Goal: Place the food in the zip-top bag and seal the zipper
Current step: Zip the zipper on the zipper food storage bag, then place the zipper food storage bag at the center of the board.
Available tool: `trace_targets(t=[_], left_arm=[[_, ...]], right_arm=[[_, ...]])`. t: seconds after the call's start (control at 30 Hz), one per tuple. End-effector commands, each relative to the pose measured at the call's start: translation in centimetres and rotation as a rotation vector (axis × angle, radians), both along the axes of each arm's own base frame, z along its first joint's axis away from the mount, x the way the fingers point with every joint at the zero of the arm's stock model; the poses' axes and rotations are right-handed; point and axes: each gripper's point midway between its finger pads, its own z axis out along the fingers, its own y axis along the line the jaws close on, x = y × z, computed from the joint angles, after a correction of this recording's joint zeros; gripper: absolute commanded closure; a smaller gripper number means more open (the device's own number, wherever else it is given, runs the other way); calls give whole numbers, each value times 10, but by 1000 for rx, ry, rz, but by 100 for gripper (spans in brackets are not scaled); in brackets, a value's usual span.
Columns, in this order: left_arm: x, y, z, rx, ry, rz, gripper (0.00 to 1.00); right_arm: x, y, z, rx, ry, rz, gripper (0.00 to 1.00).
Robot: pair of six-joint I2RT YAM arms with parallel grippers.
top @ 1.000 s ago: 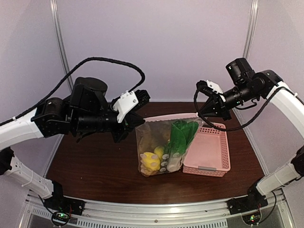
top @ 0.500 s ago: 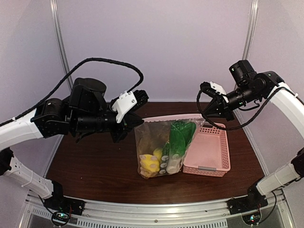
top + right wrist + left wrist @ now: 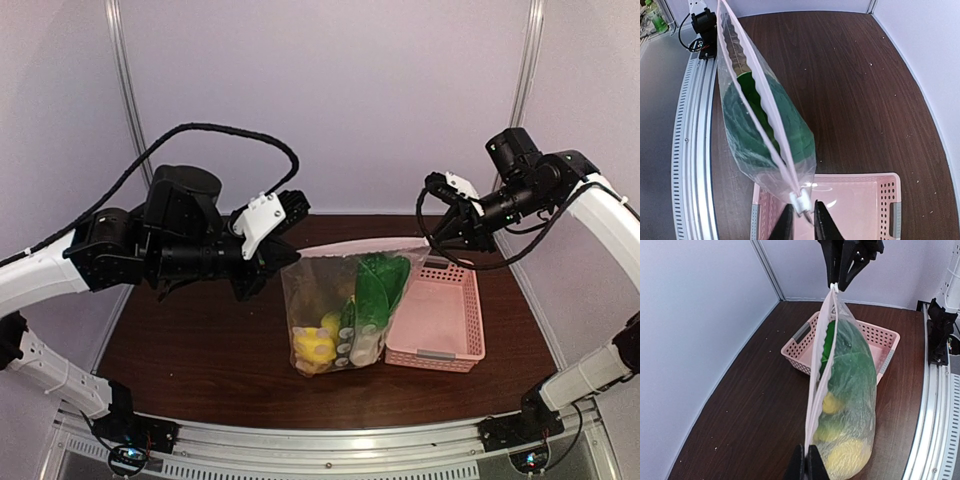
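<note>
My right fingers [image 3: 803, 220] drew toward the worktop's right edge, tautening the zipper [image 3: 762, 107] against my left fingers [image 3: 805, 465]. Each pair clenches a zip-top bag [image 3: 330, 300] corner, food [image 3: 378, 285] inside, seal seemingly complete.

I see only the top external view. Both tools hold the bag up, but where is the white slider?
Observer: In the right wrist view the slider tab sits between the right tool's fingertips, at that end of the zipper.
Operator: Does the other arm pinch the strip itself?
Observer: Yes, its wrist view shows the left tool shut on the strip at the bag's other corner.
Operator: Any gap along the mouth?
Observer: None visible; both wrist views show one unbroken strip.
</note>
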Motion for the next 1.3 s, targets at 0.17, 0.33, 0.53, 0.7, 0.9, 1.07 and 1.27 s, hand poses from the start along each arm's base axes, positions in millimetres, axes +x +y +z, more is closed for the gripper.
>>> trace_targets(t=[0.17, 0.33, 0.53, 0.7, 0.9, 1.07, 1.27], left_arm=[[68, 12, 10, -46, -38, 149, 100], [143, 30, 32, -88, -138, 246, 100], [149, 2, 93, -153, -322, 65, 100], [111, -6, 71, -175, -218, -104, 100], [67, 9, -73, -75, 136, -129, 100], [21, 20, -150, -34, 426, -110, 100], [-10, 35, -158, 5, 496, -90, 77]], right_arm=[[13, 5, 34, 108, 60, -43, 44], [44, -4, 62, 186, 15, -139, 40], [72, -18, 68, 263, 17, -225, 39], [66, -23, 51, 270, 39, -245, 39], [55, -33, 26, 237, 38, -287, 38], [49, -36, 14, 215, 59, -292, 38], [44, -35, 18, 238, 79, -295, 37]])
